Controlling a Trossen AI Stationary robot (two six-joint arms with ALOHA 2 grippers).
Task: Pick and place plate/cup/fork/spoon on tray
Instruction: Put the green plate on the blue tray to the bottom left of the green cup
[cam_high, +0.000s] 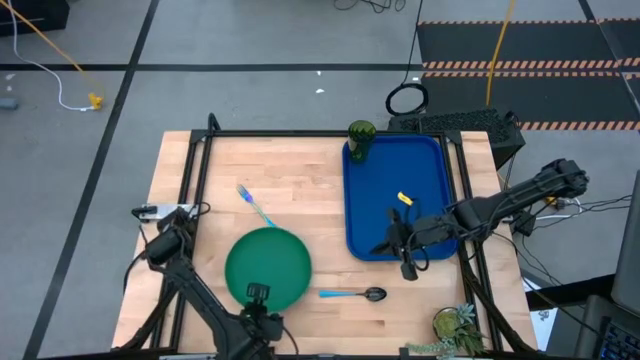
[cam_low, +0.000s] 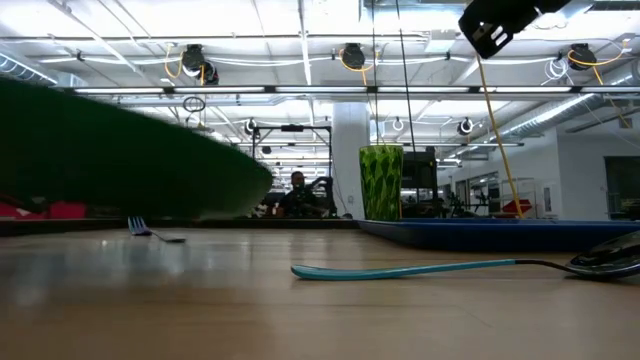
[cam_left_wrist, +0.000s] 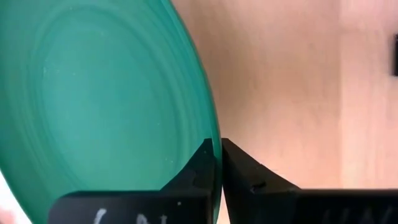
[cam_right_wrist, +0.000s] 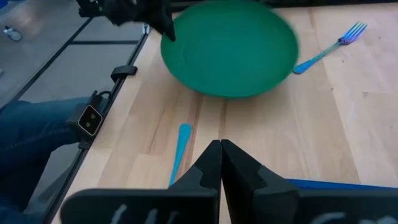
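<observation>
The green plate is at the table's near left, held by my left gripper at its near rim. In the low view the plate hangs tilted above the wood. The fork lies on the wood beyond the plate. The spoon lies on the wood to the plate's right. The olive cup stands upright in the far left corner of the blue tray. My right gripper is shut and empty over the tray's near edge. My left gripper pinches the plate's rim between its two fingers, one finger on the upper face and one on the underside. The fingers come from the table's near side. The plate is tilted and lifted off the table.
A small yellow piece is on my right gripper. A potted plant stands at the table's near right corner. A black frame runs round the table's far and side edges. Blue cloth shows beside the table in the right wrist view.
</observation>
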